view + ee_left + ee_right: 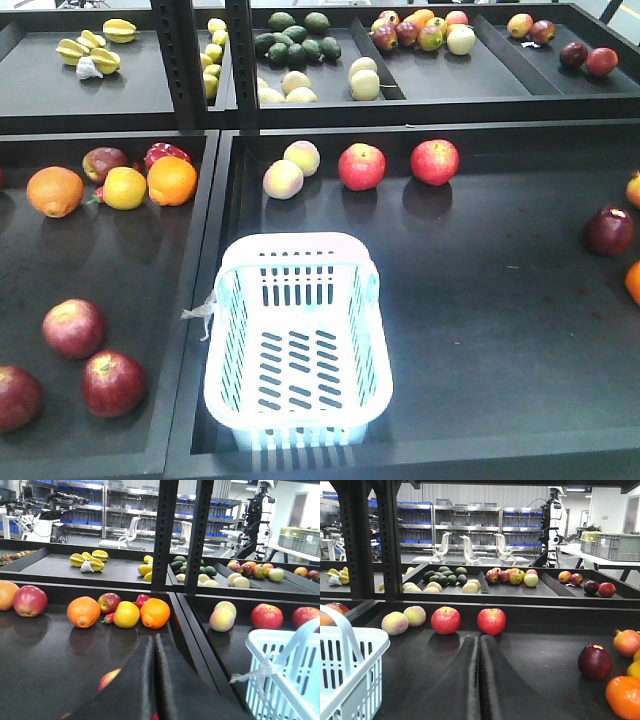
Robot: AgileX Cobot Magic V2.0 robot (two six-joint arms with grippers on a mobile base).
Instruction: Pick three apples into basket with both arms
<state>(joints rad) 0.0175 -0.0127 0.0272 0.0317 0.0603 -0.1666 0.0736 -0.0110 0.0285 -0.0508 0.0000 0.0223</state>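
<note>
pale blue-white basket with slotted sides and chunky rim, parked in the front-left corner of the right tray, left gripper and right gripper both pinched tight on nothing, three dark red apples with yellowish flecks, front-right part of left tray

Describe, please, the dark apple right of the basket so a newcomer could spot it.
From the white basket, look toward the right edge of the front tray. The dark red apple sits there. It is maroon, while the two apples by the back wall are bright red.
</note>
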